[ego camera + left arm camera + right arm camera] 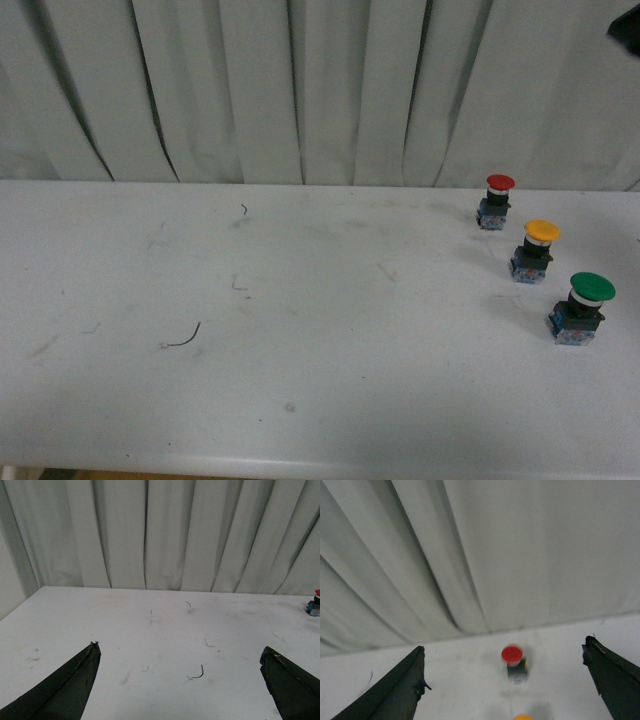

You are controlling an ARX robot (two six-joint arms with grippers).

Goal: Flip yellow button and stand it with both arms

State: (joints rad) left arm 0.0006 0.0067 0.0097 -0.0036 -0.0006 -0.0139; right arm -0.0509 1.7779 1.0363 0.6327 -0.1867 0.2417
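Observation:
The yellow button stands cap up on the white table at the right, between a red-capped button and a green-capped button. In the right wrist view only the top of its yellow cap shows at the picture's edge, below the blurred red button. My right gripper is open and empty, above the buttons. My left gripper is open and empty over the table's left part, far from the buttons. A dark piece of an arm shows at the front view's top right corner.
A pleated white curtain hangs behind the table. A thin dark wire scrap lies left of centre; it also shows in the left wrist view. The red button shows at the left wrist view's edge. The table's front edge is near.

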